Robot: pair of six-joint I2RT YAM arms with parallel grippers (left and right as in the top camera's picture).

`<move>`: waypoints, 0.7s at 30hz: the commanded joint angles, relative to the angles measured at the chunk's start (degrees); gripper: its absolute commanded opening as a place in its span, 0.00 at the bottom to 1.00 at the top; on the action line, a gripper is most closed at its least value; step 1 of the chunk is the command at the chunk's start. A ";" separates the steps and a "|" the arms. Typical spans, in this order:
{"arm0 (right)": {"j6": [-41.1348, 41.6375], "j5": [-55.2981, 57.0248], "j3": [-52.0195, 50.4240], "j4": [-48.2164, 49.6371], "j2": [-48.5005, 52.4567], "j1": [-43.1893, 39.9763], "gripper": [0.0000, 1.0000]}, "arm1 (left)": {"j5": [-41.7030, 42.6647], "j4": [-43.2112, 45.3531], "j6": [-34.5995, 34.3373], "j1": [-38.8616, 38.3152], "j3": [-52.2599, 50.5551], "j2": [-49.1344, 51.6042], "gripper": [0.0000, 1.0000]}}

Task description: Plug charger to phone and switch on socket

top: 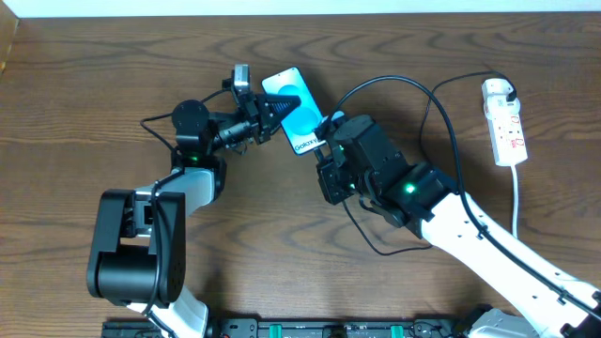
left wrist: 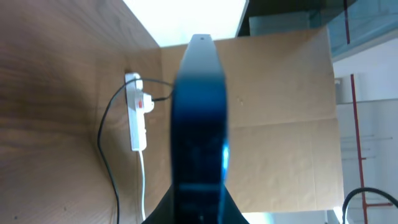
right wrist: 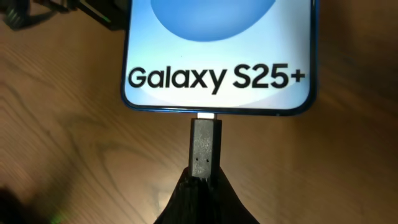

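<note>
Blue phone (top: 302, 122) clamped by the left gripper (top: 274, 108), braced against the push. Black charger (right wrist: 204, 146) tip pinched in the right gripper (right wrist: 204, 180), squared to the phone's lower edge; socket (top: 504, 122) well apart.

A brown wood-grain tabletop (top: 282, 282) fills the overhead view. Beyond its right edge a tan cardboard sheet (left wrist: 280, 124) stands upright, with a bright white glare (left wrist: 186, 18) above it.

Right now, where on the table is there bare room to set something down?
Free: the table left of the left arm; the wood between both arms near the front edge. Crowded: the middle, where left gripper and right gripper meet at the phone, and charger loops toward the socket.
</note>
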 commanded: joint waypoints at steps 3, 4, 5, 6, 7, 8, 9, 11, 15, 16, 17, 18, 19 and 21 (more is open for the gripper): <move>0.09 1.07 0.55 6.38 0.37 0.39 0.01 | 7.15 2.69 1.16 -0.74 0.57 -0.37 0.07; 0.11 1.68 0.52 5.75 0.50 0.39 0.01 | 7.26 2.93 1.16 -0.74 0.57 -0.37 0.07; 0.11 2.54 0.48 5.01 0.70 0.39 0.01 | 7.34 2.93 1.16 -0.74 0.57 -0.37 0.07; 0.11 2.73 0.48 4.70 0.81 0.39 0.01 | 7.32 2.89 1.18 -0.74 0.57 -0.37 0.08; 0.11 2.62 0.50 4.96 0.90 0.31 0.01 | 7.30 2.89 1.22 -0.74 0.57 -0.37 0.08; 0.20 2.23 0.52 6.05 0.85 0.22 0.01 | 7.30 2.89 1.20 -0.74 0.57 -0.37 0.07; 0.37 1.55 0.61 7.39 0.48 0.22 0.01 | 7.34 2.89 1.20 -0.74 0.57 -0.37 0.08; 0.33 1.38 0.61 9.46 -0.09 0.24 0.01 | 7.41 2.89 1.18 -0.74 0.57 -0.37 0.07; 0.55 4.57 0.59 6.86 0.00 -0.02 0.01 | 7.37 2.89 2.36 -0.74 0.57 -0.37 0.07; 0.57 4.13 0.59 5.44 -0.15 -0.20 0.02 | 7.39 2.89 3.48 -0.74 0.57 -0.37 0.07; 0.55 2.91 0.61 4.28 -0.59 -0.33 0.12 | 7.37 2.86 4.33 -0.74 0.57 -0.37 0.07; 0.52 1.49 0.61 3.41 -1.22 -0.42 0.20 | 7.10 2.86 4.96 -0.74 0.57 -0.37 0.07; 0.52 0.02 0.61 2.67 -2.19 -0.46 0.26 | 6.78 2.86 5.38 -0.74 0.57 -0.37 0.07; 0.55 -1.53 0.61 1.14 -5.11 -0.48 0.40 | 5.70 2.91 6.08 -0.74 0.57 -0.37 0.07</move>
